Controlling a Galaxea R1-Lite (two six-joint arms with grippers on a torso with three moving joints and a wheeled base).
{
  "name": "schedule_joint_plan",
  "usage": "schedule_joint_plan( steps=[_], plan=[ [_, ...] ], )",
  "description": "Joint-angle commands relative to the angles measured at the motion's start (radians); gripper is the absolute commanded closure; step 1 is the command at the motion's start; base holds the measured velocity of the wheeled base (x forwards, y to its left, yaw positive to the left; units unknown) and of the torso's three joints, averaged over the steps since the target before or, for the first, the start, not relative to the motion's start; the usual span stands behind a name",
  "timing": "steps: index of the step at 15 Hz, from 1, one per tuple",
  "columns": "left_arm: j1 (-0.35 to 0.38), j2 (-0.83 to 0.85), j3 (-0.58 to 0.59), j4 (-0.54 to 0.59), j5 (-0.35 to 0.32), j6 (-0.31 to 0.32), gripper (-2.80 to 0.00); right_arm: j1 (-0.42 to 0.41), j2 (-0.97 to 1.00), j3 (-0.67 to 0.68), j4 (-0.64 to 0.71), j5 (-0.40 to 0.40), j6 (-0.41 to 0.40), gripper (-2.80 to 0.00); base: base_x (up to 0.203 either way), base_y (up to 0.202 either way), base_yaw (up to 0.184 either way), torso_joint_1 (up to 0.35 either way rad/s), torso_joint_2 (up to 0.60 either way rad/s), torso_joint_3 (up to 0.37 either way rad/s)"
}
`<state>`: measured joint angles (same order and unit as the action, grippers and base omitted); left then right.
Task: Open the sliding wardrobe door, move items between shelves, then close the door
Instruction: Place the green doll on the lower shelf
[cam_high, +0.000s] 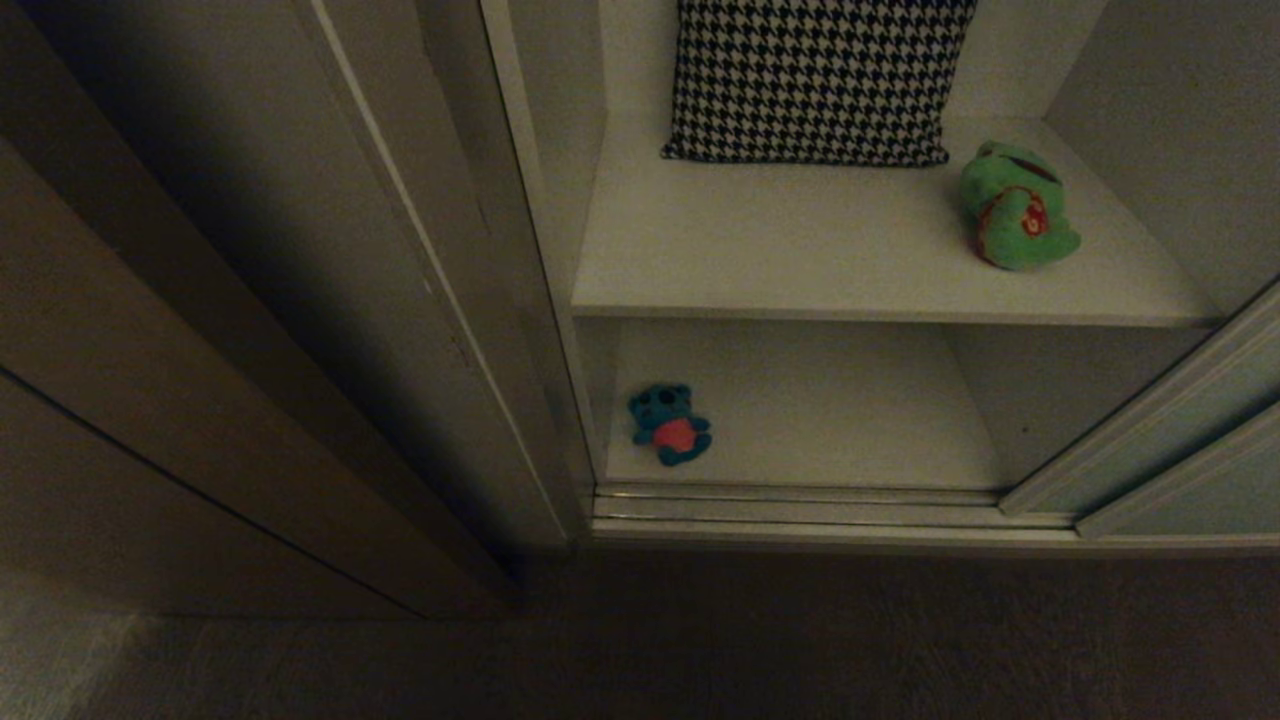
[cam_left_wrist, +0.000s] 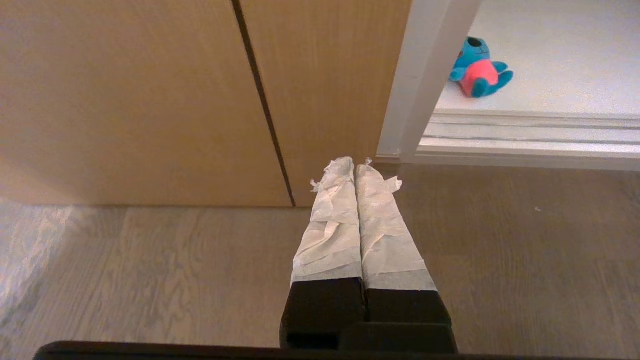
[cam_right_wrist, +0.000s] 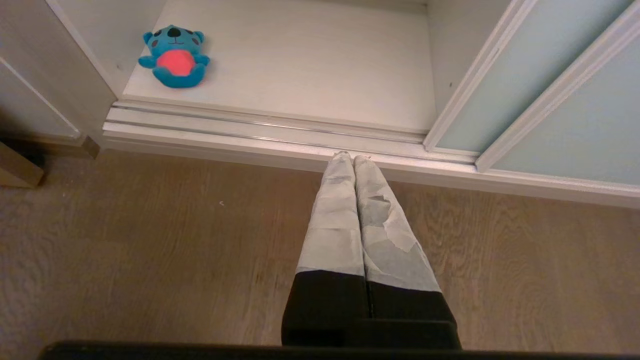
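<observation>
The sliding wardrobe door (cam_high: 1200, 440) stands slid to the right, leaving the white shelves exposed. A green frog toy (cam_high: 1015, 205) in red patterned clothing lies at the right end of the upper shelf (cam_high: 800, 260). A teal-blue bear (cam_high: 670, 425) with a red belly lies on its back at the left front of the lower shelf (cam_high: 850, 420). My left gripper (cam_left_wrist: 354, 162) is shut and empty above the floor, with the bear (cam_left_wrist: 477, 67) ahead to its right. My right gripper (cam_right_wrist: 348, 156) is shut and empty just short of the door track, the bear (cam_right_wrist: 175, 57) ahead to its left.
A black-and-white houndstooth cushion (cam_high: 815, 75) leans against the back of the upper shelf. A light tan wooden panel (cam_high: 150, 400) stands left of the wardrobe. Metal door rails (cam_high: 800, 510) run along the wardrobe's foot above the wood floor (cam_high: 700, 640).
</observation>
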<state>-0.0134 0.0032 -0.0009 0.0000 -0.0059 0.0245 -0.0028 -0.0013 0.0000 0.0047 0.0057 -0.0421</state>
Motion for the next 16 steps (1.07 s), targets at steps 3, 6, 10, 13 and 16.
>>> schedule_joint_plan(
  steps=[3,6,10,13,16],
  plan=[
    [0.000,0.000,-0.001,0.000,0.000,-0.001,0.00,0.000,0.000,0.002,0.000,0.000,-0.002,0.00,0.000,0.000,0.000,0.000,0.00,0.000],
    [0.000,0.000,0.001,0.000,0.000,0.000,0.00,0.000,0.000,0.002,0.000,0.000,-0.001,0.00,0.000,0.000,0.000,0.000,0.00,0.000],
    [0.000,0.001,0.001,0.000,0.000,0.000,0.00,0.000,0.000,0.002,0.000,0.000,-0.001,0.00,0.000,0.000,0.000,0.000,0.00,0.000],
    [0.000,0.001,-0.001,0.000,0.000,0.000,0.00,0.000,0.000,0.002,0.002,0.006,-0.017,0.00,0.000,0.000,0.000,0.000,0.00,0.000],
    [0.000,0.001,0.001,0.000,0.000,-0.001,0.00,0.001,-0.002,-0.006,0.015,-0.003,-0.007,0.00,0.000,0.000,0.000,0.000,0.00,0.000]
  ],
)
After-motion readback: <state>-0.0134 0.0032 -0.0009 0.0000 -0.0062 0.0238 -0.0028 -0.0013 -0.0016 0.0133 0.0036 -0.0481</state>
